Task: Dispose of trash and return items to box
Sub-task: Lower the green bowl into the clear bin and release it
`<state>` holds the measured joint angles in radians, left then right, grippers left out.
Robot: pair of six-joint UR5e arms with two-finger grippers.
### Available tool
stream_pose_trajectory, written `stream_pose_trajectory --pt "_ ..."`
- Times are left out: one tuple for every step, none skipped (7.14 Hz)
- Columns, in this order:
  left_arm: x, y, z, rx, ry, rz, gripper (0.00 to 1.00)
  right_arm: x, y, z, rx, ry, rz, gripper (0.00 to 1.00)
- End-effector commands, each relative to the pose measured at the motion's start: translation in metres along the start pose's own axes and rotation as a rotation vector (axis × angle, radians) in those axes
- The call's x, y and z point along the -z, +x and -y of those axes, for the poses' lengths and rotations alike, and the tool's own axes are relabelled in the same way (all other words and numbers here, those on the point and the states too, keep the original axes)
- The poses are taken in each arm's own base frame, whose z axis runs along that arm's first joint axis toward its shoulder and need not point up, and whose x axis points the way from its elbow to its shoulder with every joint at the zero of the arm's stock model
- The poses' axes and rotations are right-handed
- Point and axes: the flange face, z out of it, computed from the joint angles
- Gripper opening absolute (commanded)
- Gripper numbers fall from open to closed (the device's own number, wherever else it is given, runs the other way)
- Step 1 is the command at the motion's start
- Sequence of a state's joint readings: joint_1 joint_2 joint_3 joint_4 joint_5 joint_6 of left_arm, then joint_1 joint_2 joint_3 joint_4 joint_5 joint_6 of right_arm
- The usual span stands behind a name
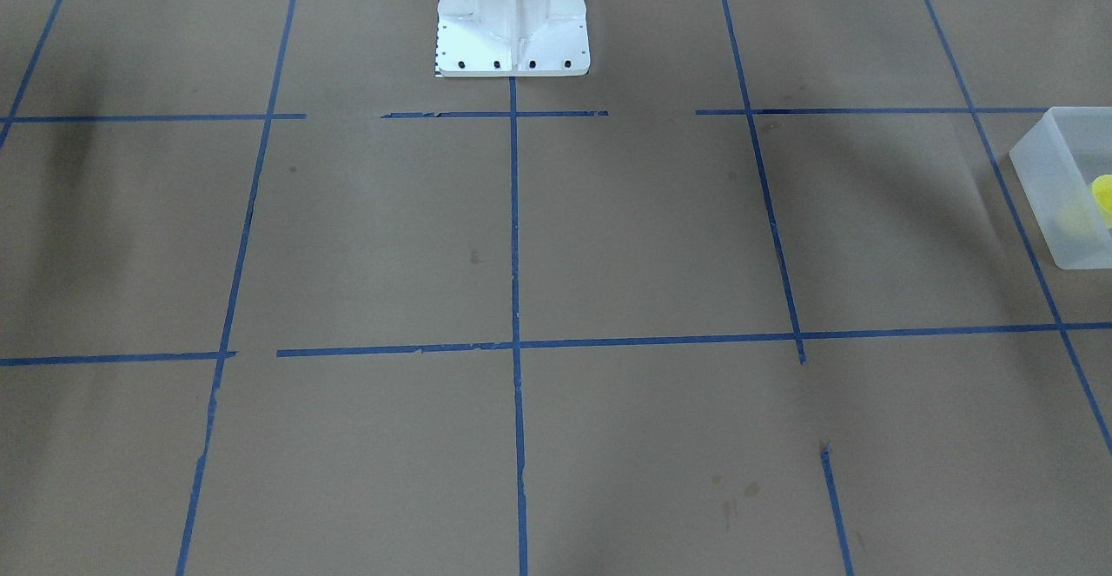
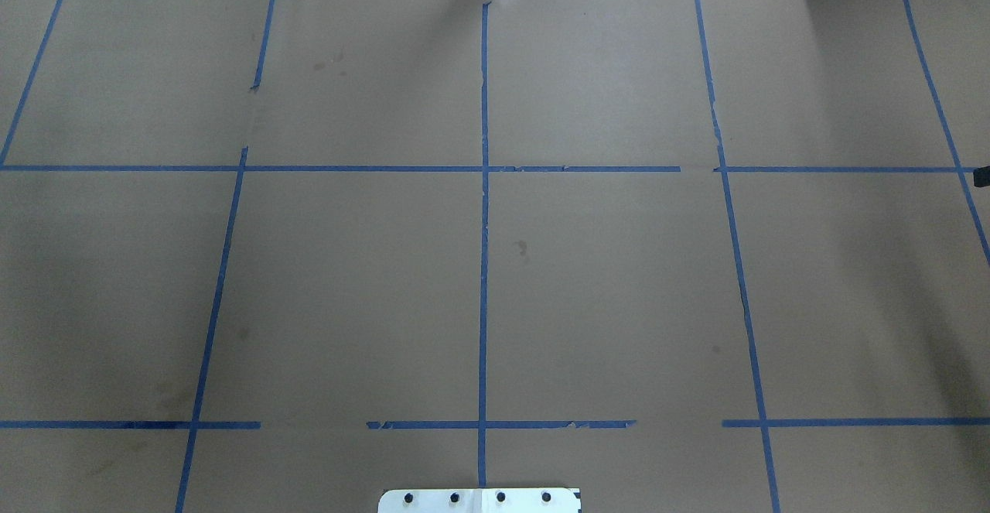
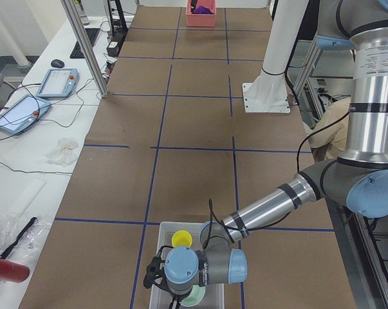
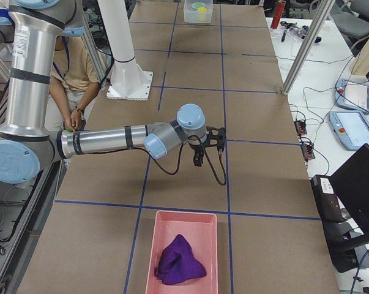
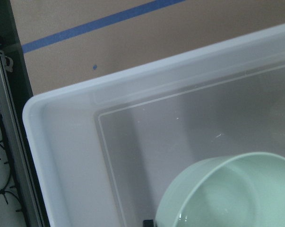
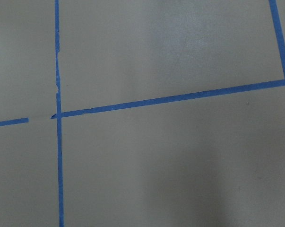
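The translucent white box (image 3: pixel 156 239) stands at the table's left end; it also shows in the front view (image 1: pixel 1055 185) and far off in the right view (image 4: pixel 190 11). The yellow cup (image 3: pixel 181 239) stands inside it, also seen in the front view (image 1: pixel 1103 198). The mint-green bowl (image 5: pixel 232 194) is inside the box near a corner, under my left gripper (image 3: pixel 156 278). That gripper is slightly open. My right gripper (image 4: pixel 198 156) hovers over bare table. It is open.
A pink tray (image 4: pixel 149 245) holding a purple cloth (image 4: pixel 179 260) sits at the table's right end. The white robot base (image 1: pixel 512 29) stands at mid-table. The brown table has blue tape lines. A person (image 4: pixel 74 67) sits behind the robot.
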<state>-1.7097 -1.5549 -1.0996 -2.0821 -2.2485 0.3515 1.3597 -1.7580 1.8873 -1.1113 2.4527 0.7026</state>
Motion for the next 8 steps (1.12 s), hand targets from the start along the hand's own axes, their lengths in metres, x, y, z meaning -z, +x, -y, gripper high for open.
stream_pose_trajectory --pt "0.045 0.037 0.031 0.030 0.121 -0.073 1.00 0.002 -0.001 0.002 0.005 0.023 -0.019 1.00" --pt "0.104 0.081 0.054 0.056 0.216 -0.075 1.00 0.004 0.004 0.005 0.007 0.064 -0.063 1.00" --pt "0.138 0.108 0.061 0.115 0.235 -0.081 1.00 0.004 0.008 0.007 0.002 0.067 -0.072 1.00" --pt "0.172 0.138 0.079 0.125 0.222 -0.087 1.00 0.006 0.020 0.012 -0.014 0.068 -0.086 1.00" --pt "0.201 0.171 0.093 0.114 0.205 -0.082 1.00 0.005 0.016 0.016 -0.008 0.054 -0.095 1.00" --pt "0.210 0.180 0.102 0.130 0.188 -0.083 1.00 -0.001 0.022 0.012 0.042 0.035 -0.112 1.00" --pt "0.194 0.193 0.115 0.115 0.140 -0.045 1.00 0.007 0.033 0.009 0.099 0.018 -0.119 1.00" --pt "0.193 0.205 0.115 0.128 0.097 -0.049 1.00 -0.002 0.050 0.004 0.176 -0.044 -0.160 1.00"
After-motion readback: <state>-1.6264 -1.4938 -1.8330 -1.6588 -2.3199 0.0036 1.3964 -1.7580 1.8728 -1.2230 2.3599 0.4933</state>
